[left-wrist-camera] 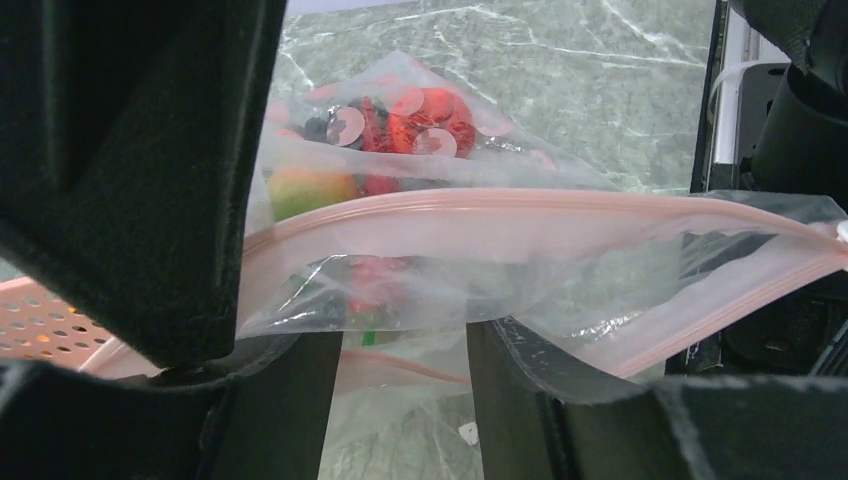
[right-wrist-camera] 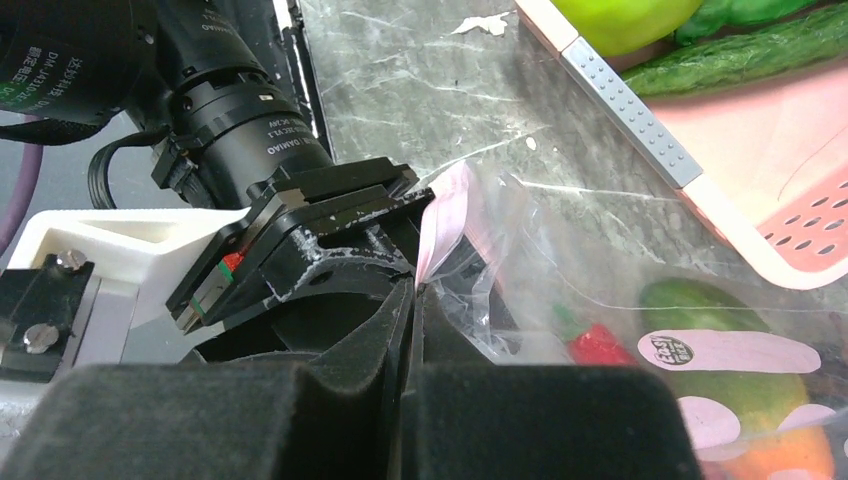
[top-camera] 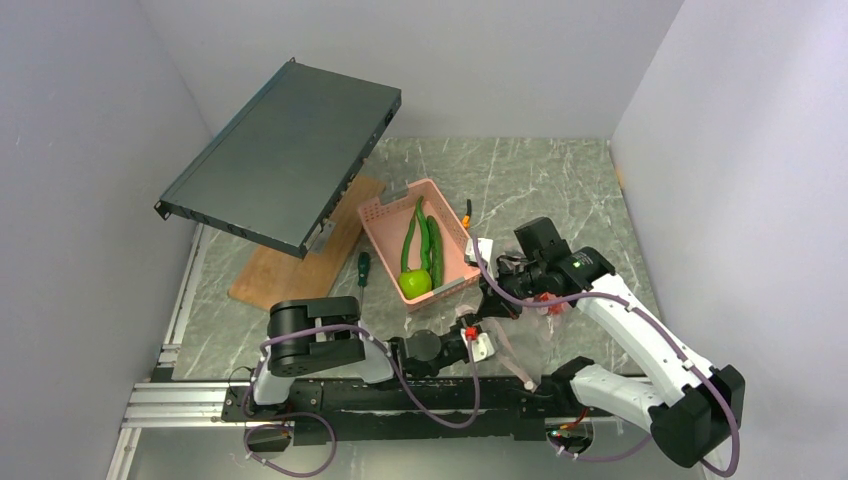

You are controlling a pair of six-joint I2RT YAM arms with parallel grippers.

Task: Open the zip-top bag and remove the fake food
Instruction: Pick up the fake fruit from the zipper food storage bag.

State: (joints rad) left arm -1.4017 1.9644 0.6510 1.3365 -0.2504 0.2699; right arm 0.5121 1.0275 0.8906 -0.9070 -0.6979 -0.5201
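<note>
The clear zip-top bag (top-camera: 540,325) lies between my two grippers, its pink zip strip (left-wrist-camera: 520,205) stretched across the left wrist view. Fake food inside includes red pieces (left-wrist-camera: 410,120) and a yellow-green piece (left-wrist-camera: 310,190); the right wrist view shows a red piece (right-wrist-camera: 600,345) and a green one (right-wrist-camera: 700,300). My left gripper (left-wrist-camera: 405,340) has its fingers (left-wrist-camera: 290,400) apart under the zip edge, with loose bag film hanging between them. My right gripper (right-wrist-camera: 418,285) is shut on a pink corner of the bag's mouth. A lime-green apple (top-camera: 415,283) and long green pods (top-camera: 425,240) lie in the basket.
The pink perforated basket (top-camera: 385,215) stands just left of and behind the bag. A green-handled screwdriver (top-camera: 363,268) lies beside it, next to a wooden board (top-camera: 290,275). A dark flat metal case (top-camera: 285,155) slants above the board at back left. White walls close both sides.
</note>
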